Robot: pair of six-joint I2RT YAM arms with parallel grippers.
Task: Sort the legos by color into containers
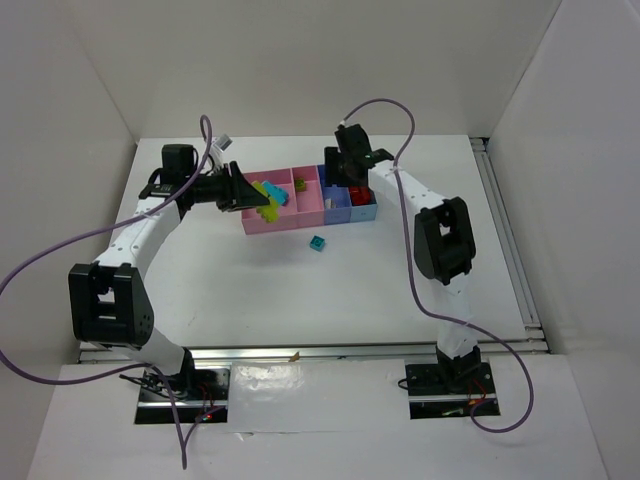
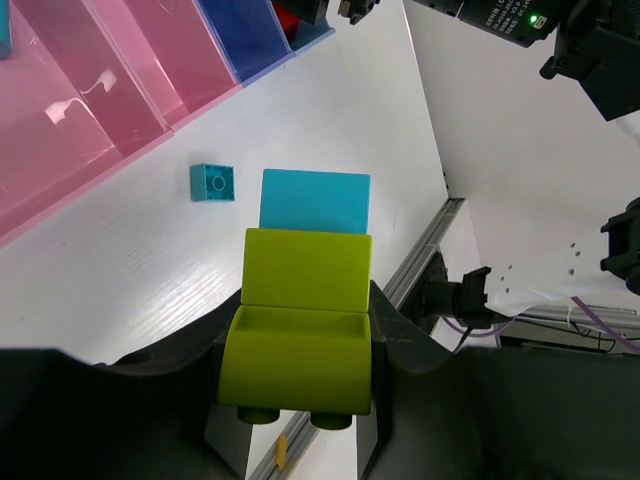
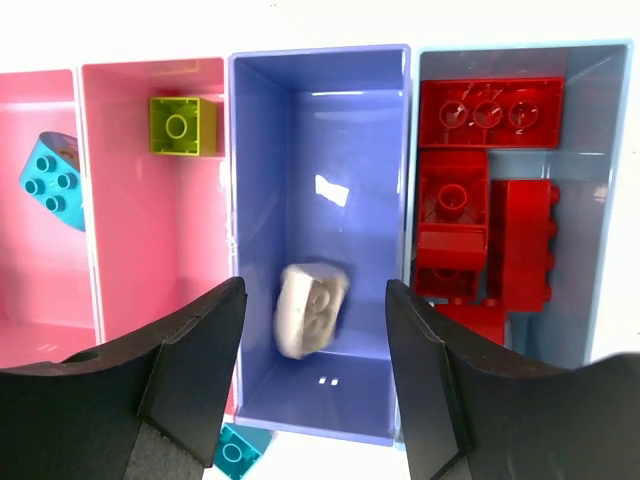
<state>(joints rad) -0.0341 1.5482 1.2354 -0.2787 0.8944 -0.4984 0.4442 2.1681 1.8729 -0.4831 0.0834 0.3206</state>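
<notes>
The white table (image 1: pixel 300 295) carries the row of joined bins (image 1: pixel 290 226) at its far middle. One cyan brick (image 1: pixel 317 243) lies just near of them.

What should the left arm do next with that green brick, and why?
Probably hold it steady so the right arm can pull off the cyan brick joined to it, then carry it over the pink bin beside the periwinkle bin and open. The left end effector is shut on the yellow-green brick, and a matching green brick already lies in that bin.

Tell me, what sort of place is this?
Probably a robotics test lab: white panel walls box in a white table, two white robot arms are bolted at its edge, and joined pink and blue plastic bins hold red studded plastic bricks.
</notes>
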